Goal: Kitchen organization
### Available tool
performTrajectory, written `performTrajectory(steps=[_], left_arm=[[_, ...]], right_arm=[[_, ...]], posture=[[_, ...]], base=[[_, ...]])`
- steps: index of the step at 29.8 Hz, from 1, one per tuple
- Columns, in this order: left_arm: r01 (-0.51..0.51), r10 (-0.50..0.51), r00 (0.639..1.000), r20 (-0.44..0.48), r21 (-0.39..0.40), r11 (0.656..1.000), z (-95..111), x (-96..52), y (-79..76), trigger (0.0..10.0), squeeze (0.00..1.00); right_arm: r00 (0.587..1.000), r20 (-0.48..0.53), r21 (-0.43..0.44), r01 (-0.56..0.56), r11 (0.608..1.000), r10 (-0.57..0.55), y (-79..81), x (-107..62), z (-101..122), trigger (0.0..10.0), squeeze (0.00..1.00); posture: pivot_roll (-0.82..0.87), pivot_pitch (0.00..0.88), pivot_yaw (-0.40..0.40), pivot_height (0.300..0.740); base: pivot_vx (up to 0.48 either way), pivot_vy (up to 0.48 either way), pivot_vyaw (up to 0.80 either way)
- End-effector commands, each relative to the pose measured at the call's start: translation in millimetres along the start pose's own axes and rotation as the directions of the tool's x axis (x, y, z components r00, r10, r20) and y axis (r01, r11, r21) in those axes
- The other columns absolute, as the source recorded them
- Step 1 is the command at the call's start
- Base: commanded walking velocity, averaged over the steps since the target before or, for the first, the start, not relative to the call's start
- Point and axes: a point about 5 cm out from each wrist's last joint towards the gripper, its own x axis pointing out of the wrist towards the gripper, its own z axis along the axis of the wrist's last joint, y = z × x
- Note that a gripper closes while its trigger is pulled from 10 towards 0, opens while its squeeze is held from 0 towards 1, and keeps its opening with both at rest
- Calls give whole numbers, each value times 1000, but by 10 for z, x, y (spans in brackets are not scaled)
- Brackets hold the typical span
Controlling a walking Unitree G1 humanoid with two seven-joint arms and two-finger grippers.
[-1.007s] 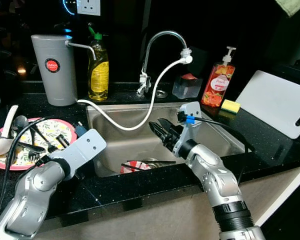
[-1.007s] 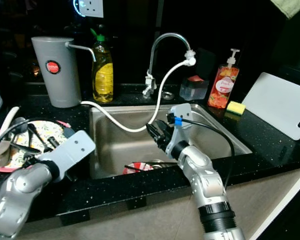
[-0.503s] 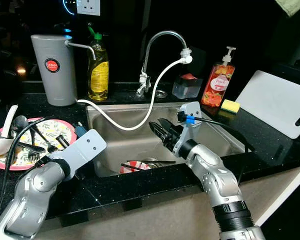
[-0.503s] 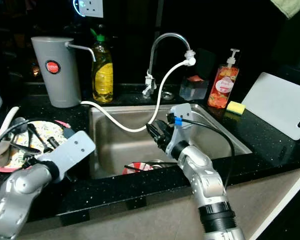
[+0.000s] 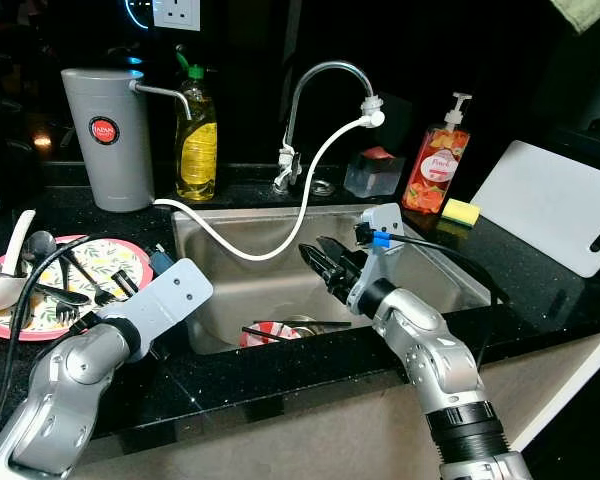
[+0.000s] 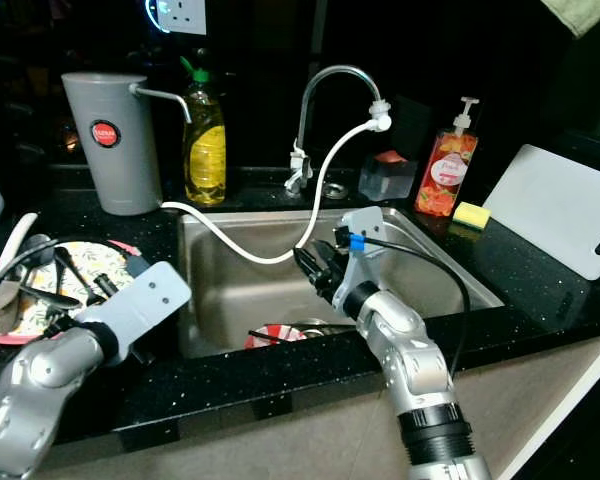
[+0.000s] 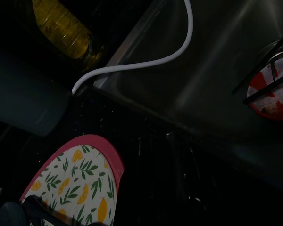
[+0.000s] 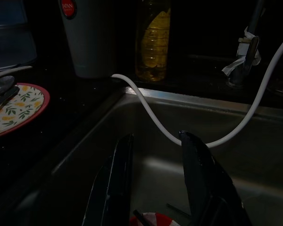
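A pink-rimmed plate with a lemon pattern lies on the black counter left of the sink, with dark cutlery and a white ladle on it. My left gripper hovers at that plate's near right edge. The steel sink holds a red-and-white dish with black chopsticks across it. My right gripper hangs open over the middle of the sink, above the dish. In the right wrist view its fingers hold nothing.
A white hose sags from the faucet across the sink to a grey jug. Behind the sink stand a yellow soap bottle and a red pump bottle. A yellow sponge and a white cutting board sit at the right.
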Motion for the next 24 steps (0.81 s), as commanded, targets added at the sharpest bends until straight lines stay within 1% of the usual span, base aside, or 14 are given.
performTrajectory(steps=[1, 9, 14, 18, 19, 20, 24], left_arm=[[44, -44, 999, -2, -15, 999, 4, 13, -119, 10000, 0], [44, -44, 999, -4, -16, 999, -6, 16, -113, 10000, 0], [44, -44, 999, -5, -16, 999, -17, 21, -104, 10000, 0], [44, -44, 999, -6, -16, 999, -22, 17, -98, 10000, 0], [43, -44, 999, -6, -16, 999, -19, 23, -100, 10000, 0], [43, -44, 999, -6, -16, 999, -19, 23, -100, 10000, 0], [44, -44, 999, -7, -16, 999, -21, 37, -100, 10000, 0]], right_arm=[[1000, 5, -11, 10, 1000, -10, -29, -18, 39, 10000, 0], [1000, 9, -9, 12, 1000, -12, -15, -21, 39, 10000, 0], [999, 10, -12, 32, 999, -32, -57, -45, 39, 10000, 0], [999, 12, -6, 31, 1000, -31, -42, -45, 31, 10000, 0], [1000, 9, -4, 29, 1000, -29, -42, -45, 21, 10000, 0], [1000, 9, -4, 29, 1000, -29, -42, -45, 21, 10000, 0], [1000, 7, -3, 4, 1000, -4, -6, 2, 13, 10000, 0]], posture=[[93, 47, -135, 740], [82, 46, -129, 740], [85, 41, -120, 740], [88, 45, -117, 740], [108, 47, -134, 740], [108, 47, -134, 740], [114, 37, -135, 740]], base=[[0, 0, 0], [0, 0, 0], [0, 0, 0], [0, 0, 0], [0, 0, 0], [0, 0, 0], [0, 0, 0]])
